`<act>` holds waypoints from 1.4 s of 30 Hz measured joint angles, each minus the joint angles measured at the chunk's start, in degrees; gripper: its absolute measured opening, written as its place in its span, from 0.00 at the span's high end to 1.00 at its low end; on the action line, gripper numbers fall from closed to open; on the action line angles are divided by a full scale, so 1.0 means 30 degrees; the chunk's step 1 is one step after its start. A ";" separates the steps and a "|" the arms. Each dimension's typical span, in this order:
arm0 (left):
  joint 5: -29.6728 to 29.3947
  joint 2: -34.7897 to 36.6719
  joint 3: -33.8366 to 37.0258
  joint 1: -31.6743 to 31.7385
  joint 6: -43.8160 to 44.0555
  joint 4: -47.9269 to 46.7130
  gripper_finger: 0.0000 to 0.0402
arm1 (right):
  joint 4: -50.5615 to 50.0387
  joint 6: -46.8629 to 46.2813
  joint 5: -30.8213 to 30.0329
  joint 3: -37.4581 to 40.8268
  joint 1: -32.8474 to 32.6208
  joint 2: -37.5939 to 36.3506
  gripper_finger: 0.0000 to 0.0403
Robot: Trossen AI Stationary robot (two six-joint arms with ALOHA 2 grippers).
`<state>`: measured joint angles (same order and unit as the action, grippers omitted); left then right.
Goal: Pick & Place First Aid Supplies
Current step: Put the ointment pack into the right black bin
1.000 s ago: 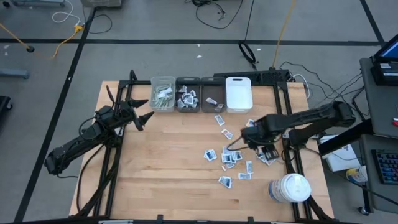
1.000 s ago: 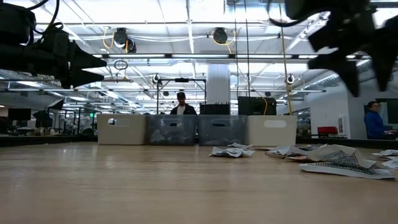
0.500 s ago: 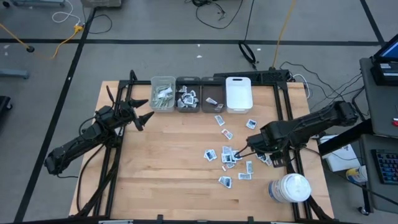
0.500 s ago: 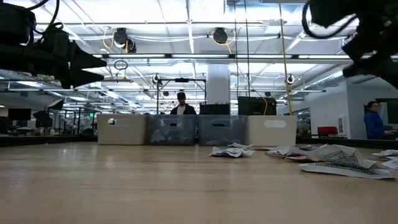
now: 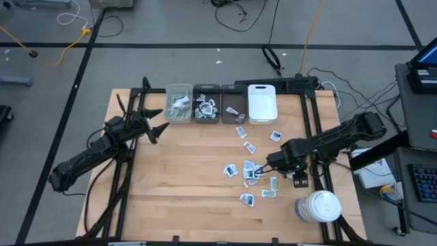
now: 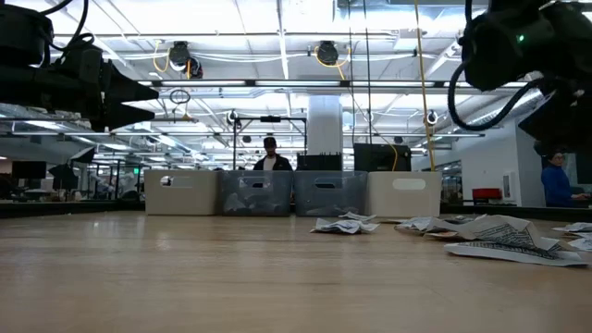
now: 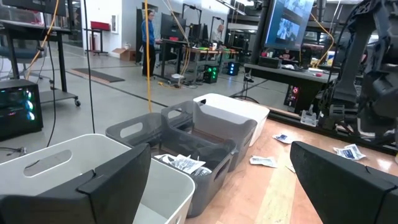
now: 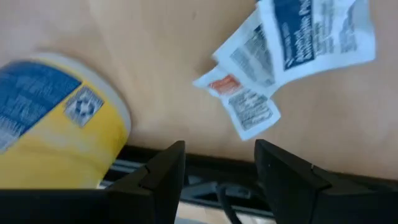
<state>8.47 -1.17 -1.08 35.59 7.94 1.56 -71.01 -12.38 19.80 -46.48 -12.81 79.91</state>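
Note:
Several small white sachets point(image 5: 250, 171) with dark print, the first aid supplies, lie flat and scattered on the wooden table right of centre; the low view shows them too point(image 6: 504, 242). My right gripper point(image 5: 296, 176) hangs open over the right end of that scatter, pointing steeply down. In its wrist view point(image 8: 219, 149) nothing is between the fingers, and three sachets point(image 8: 249, 106) lie just beyond the tips. My left gripper point(image 5: 156, 124) waits open at the table's left, level and well above it point(image 7: 221, 168), facing the bins.
A row of small bins point(image 5: 207, 108) stands along the far edge; the clear one point(image 5: 179, 102) and a grey one hold sachets. A large white jar point(image 5: 318, 207) with a yellow and blue label point(image 8: 56, 130) lies at the near right corner, close to my right gripper. The black frame rail point(image 5: 321, 179) runs along the right edge.
My right gripper has come down and toward the table's near edge, tipping more steeply downward and rolling about its own line. Its fingers stay apart. No sachet has moved.

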 joint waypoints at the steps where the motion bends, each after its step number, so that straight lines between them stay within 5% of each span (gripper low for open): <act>1: -0.0001 0.0000 0.0000 -0.0001 0.0000 0.0000 0.02 | 0.0290 -0.0168 -0.0002 0.0138 0.0129 0.0091 0.54; 18: 0.0006 0.0000 0.0000 -0.0007 0.0000 0.0000 0.02 | 0.4190 -0.2477 -0.0491 0.2339 0.1025 0.2150 0.55; 30: -0.0001 0.0000 0.0000 -0.0002 0.0000 0.0000 0.02 | 0.4162 -0.2640 -0.0505 0.2355 0.1033 0.2313 0.97; 42: -0.0001 0.0000 0.0000 0.0000 0.0000 0.0000 0.02 | 0.0315 -0.3062 -0.0495 0.1786 0.1415 0.1558 1.00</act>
<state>8.47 -1.17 -1.08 35.59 7.94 1.56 -70.06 -21.56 18.31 -41.13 -8.57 84.58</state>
